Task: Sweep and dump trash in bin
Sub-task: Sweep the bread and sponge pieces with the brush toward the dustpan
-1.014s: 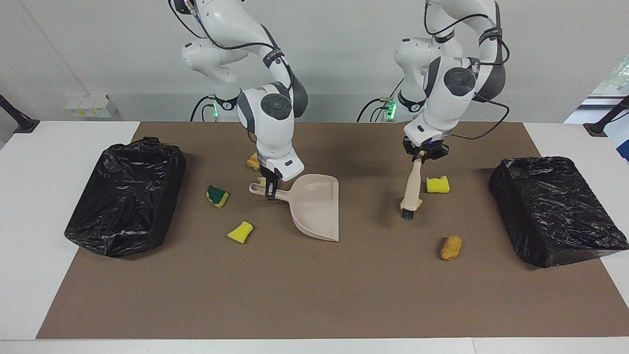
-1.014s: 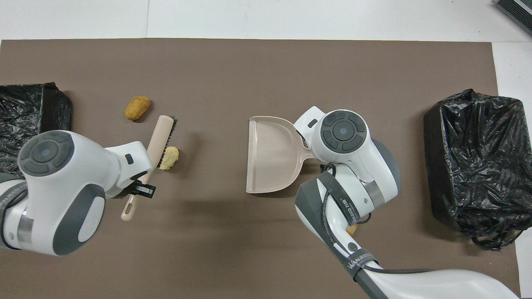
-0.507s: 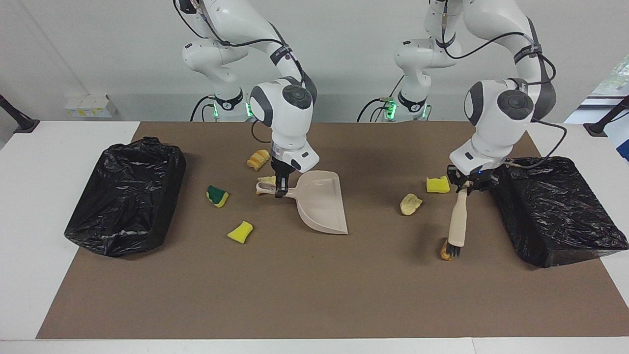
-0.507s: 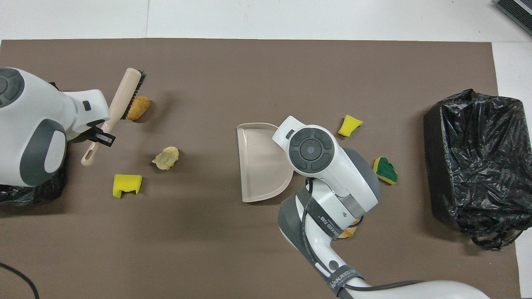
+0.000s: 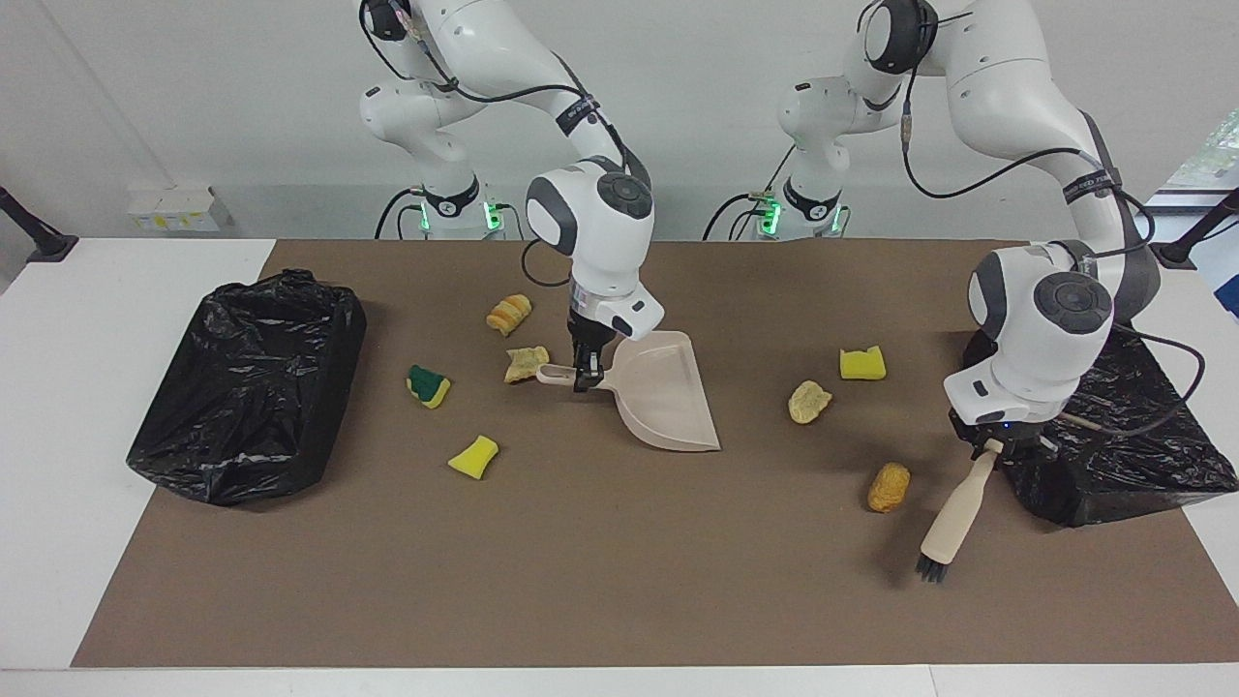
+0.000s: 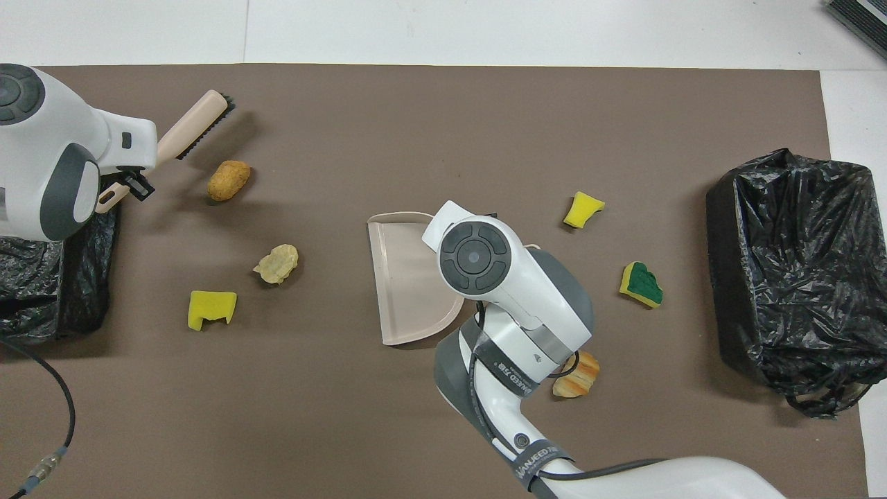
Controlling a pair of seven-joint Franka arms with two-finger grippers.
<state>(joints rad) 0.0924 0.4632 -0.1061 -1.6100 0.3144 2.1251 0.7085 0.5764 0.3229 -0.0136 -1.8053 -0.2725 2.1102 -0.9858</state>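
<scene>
Trash (image 5: 889, 486) lies scattered across your brown-matted tabletop (image 5: 581, 581). Starting by the black bag-lined bin (image 5: 247, 387) at the right arm's end, you have a green-and-yellow sponge (image 5: 428, 385), a yellow sponge bit (image 5: 473, 457), a striped bread chunk (image 5: 509, 314) and a tan chunk (image 5: 526, 363) just beside the handle of the beige plastic dustpan (image 5: 663, 392). Your right tool (image 5: 584, 373) is clenched on that handle. Then come a pale crumpled chunk (image 5: 807, 401), a yellow sponge block (image 5: 861, 363) and a brown nugget (image 5: 889, 486). Your left tool (image 5: 987, 447) clamps the wooden-handled brush (image 5: 953, 518) beside the second black bin (image 5: 1113, 436). Half a second ago the bristles were above the nugget; now they stand apart, and the dustpan has slid toward the left arm's end.
</scene>
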